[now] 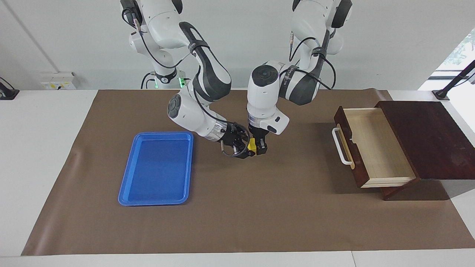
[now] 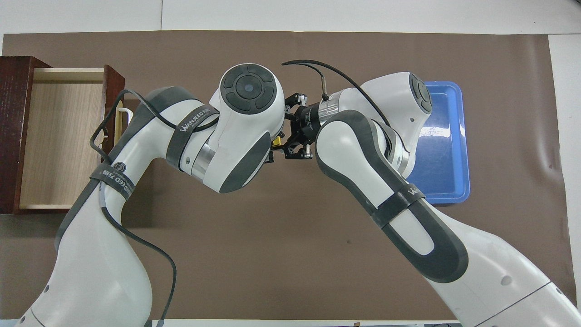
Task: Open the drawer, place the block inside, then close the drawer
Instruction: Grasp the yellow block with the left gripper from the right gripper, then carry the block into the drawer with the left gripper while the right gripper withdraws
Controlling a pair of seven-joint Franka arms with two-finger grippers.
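Note:
The small yellow block (image 1: pixel 252 145) hangs in the air over the brown mat, between the two hands. My left gripper (image 1: pixel 259 149) points straight down from above and is shut on the block. My right gripper (image 1: pixel 239 147) comes in sideways from the blue tray's side and sits right against the block. In the overhead view only a sliver of the block (image 2: pixel 276 141) shows beside the right gripper (image 2: pixel 290 136); the left wrist hides the left gripper. The drawer (image 1: pixel 374 148) stands pulled open at the left arm's end, its pale inside bare, and its white handle (image 1: pixel 342 144) faces the mat's middle.
A flat blue tray (image 1: pixel 157 168) lies on the mat toward the right arm's end of the table. The dark wooden box (image 1: pixel 426 137) holding the drawer sits at the table's edge. Brown mat (image 1: pixel 259 207) stretches between tray and drawer.

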